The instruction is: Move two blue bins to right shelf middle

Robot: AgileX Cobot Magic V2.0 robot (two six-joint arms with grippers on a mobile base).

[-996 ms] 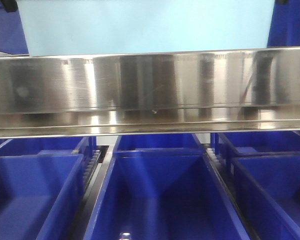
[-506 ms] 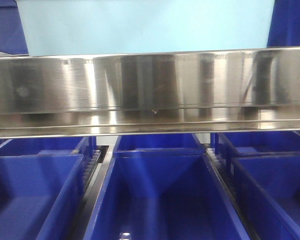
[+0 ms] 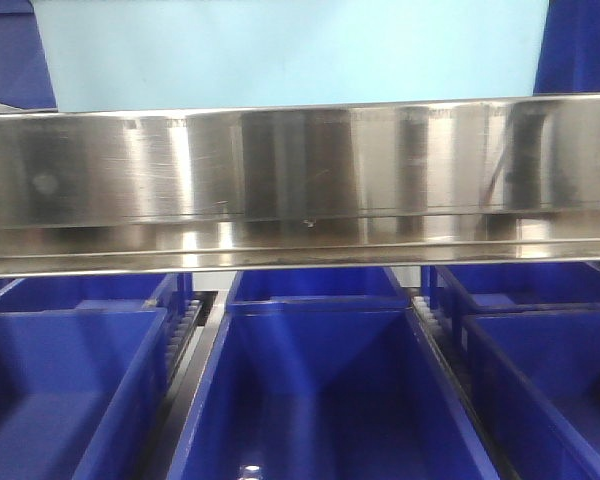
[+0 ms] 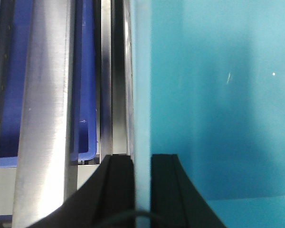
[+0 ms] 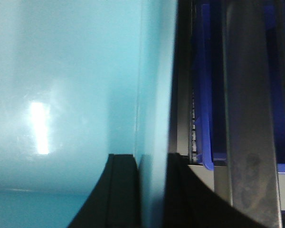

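Note:
A pale cyan-blue bin (image 3: 290, 50) fills the top of the front view, just above and behind the steel shelf rail (image 3: 300, 180). Only this one pale bin shows. My left gripper (image 4: 142, 161) is shut on the bin's left wall (image 4: 141, 95), one black finger (image 4: 118, 190) outside and the other inside. My right gripper (image 5: 152, 159) is shut on the bin's right wall (image 5: 154, 95) in the same way. Both wrist views look down into the bin's bare interior (image 4: 218, 95). Neither gripper appears in the front view.
Several royal blue bins (image 3: 320, 390) stand side by side on the level below the rail, with toothed dividers (image 3: 185, 335) between them. More royal blue bins (image 4: 85, 71) and steel shelf bars (image 5: 247, 118) lie close beside the held bin's walls.
The dark gripper parts seen a second ago at the front view's top corners have left the frame. The pale bin has barely shifted against the rail.

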